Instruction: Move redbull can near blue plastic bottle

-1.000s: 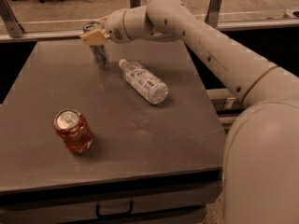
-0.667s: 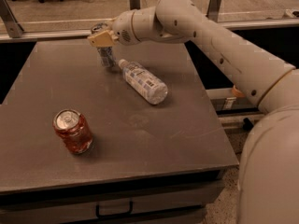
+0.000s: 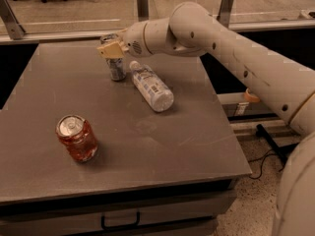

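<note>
You have a grey-brown table [image 3: 162,146] with a rail and glass behind its far edge and speckled floor [image 3: 251,205] off its right side. A red soda can [image 3: 77,138] stands near the front left, with bare surface between it and the far items. The arm [image 3: 236,58] reaches in from the right, over the far edge. The gripper [image 3: 112,48] is opening around the upper part of the redbull can [image 3: 117,69], which is upright just left of the blue plastic bottle [image 3: 151,86] lying on its side. The can's base seems to meet the table.
</note>
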Motion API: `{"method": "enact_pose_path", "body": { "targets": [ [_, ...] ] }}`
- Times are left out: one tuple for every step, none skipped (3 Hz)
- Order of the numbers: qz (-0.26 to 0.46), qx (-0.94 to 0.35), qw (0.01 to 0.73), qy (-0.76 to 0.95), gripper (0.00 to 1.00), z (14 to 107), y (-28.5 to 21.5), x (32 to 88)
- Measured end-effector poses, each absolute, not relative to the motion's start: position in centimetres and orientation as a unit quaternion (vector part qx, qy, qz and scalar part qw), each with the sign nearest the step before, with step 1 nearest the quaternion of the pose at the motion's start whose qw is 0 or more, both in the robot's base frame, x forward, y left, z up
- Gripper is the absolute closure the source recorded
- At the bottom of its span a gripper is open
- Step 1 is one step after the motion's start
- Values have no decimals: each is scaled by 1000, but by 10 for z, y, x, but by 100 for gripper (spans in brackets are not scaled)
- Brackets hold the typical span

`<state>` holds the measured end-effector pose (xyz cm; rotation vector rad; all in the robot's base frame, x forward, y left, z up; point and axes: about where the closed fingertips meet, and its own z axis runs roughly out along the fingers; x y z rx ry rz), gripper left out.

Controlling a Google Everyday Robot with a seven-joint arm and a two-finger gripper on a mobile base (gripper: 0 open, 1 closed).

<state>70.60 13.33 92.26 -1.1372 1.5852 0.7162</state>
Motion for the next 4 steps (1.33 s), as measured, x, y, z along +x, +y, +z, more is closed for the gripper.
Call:
{"method": "enact_pose_path", "body": {
  "targets": [
    [300,-463,508,661,12,919,132,700],
    [294,-455,509,669,0,918,121,695],
    [275,-442,515,680,0,925,94,690],
    [244,-410,527,703,0,936,47,679]
  ]
}}
